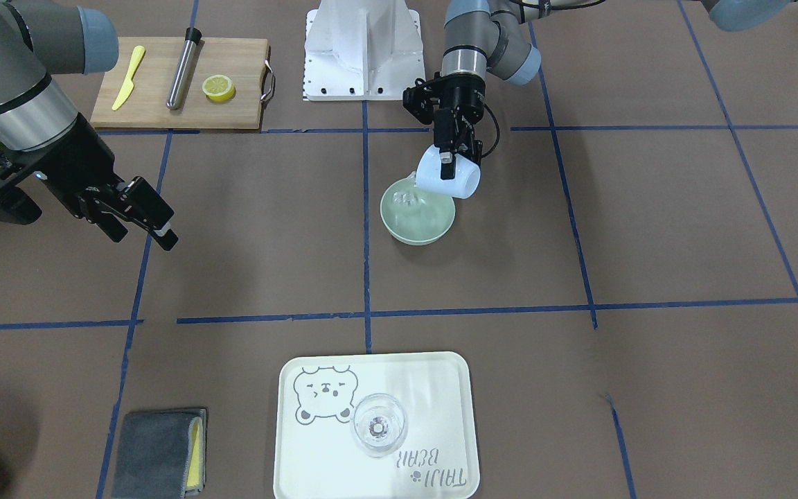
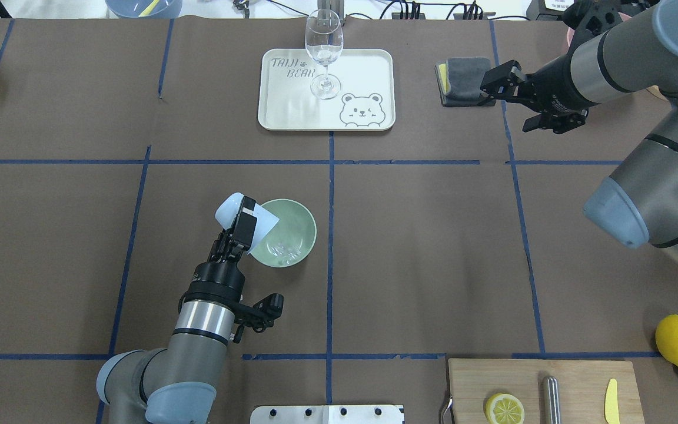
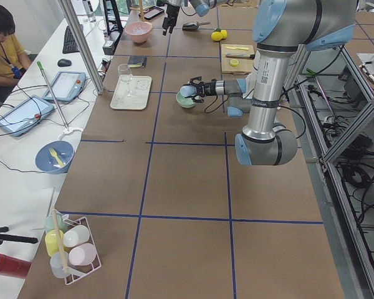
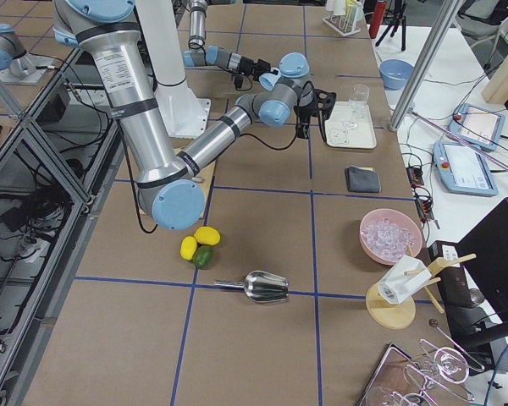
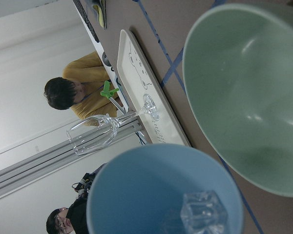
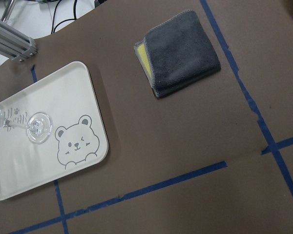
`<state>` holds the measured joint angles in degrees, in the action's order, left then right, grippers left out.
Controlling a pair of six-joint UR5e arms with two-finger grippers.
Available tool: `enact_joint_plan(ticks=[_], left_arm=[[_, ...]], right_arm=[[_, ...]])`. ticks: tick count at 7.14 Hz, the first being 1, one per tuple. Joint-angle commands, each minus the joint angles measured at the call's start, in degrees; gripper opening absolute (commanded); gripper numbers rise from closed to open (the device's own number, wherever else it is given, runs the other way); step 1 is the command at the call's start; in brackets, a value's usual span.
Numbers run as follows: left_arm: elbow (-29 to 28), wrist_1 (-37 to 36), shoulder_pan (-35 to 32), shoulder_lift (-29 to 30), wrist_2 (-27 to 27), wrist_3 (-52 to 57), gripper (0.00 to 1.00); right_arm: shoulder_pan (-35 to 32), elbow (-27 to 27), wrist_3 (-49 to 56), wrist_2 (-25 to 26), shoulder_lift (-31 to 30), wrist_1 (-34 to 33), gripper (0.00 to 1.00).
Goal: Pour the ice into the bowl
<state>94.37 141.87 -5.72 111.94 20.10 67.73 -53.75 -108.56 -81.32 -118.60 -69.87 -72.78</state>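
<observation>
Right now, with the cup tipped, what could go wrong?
A cube of ice sits at the lip of the light blue cup, which hangs over the edge of the bowl; it might bounce off the rim onto the table. Tipping further, the left gripper could knock cup against bowl and shift it.

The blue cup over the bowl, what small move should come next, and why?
Probably tip the cup a little further. The left gripper holds it tilted over the bowl, some ice lies in the bowl, but one cube sits inside the cup's mouth.
</observation>
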Motion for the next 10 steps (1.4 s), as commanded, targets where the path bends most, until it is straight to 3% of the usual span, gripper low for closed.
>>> enact_joint_plan(ticks=[1, 4, 6, 7, 9, 10], left_arm=[[0.3, 0.0, -0.1, -0.4, -0.1, 2.9, 0.0], [0.5, 0.9, -0.3, -0.8, 0.1, 1.5, 0.0], [0.2, 1.6, -0.7, -5.3, 0.6, -19.1, 0.0], [0.2, 7.0, -1.2, -8.5, 0.7, -28.7, 0.0], [0.2, 25.7, -5.5, -22.4, 10.5, -49.2, 0.0], [-0.1, 32.6, -9.6, -28.9, 16.4, -53.9, 0.0]], right_arm=[[0.0, 0.1, -0.1, -1.4, 0.0, 0.1, 1.0], [0.0, 0.0, -0.1, -1.5, -0.1, 0.1, 1.0], [-0.4, 0.0, 0.0, -1.5, 0.3, 0.1, 1.0], [-0.8, 0.0, 0.2, -1.6, 0.4, 0.1, 1.0], [-1.0, -0.3, 0.2, -2.4, 0.7, 0.1, 1.0], [-1.0, -0.4, 0.1, -3.0, 0.8, 0.2, 1.0]])
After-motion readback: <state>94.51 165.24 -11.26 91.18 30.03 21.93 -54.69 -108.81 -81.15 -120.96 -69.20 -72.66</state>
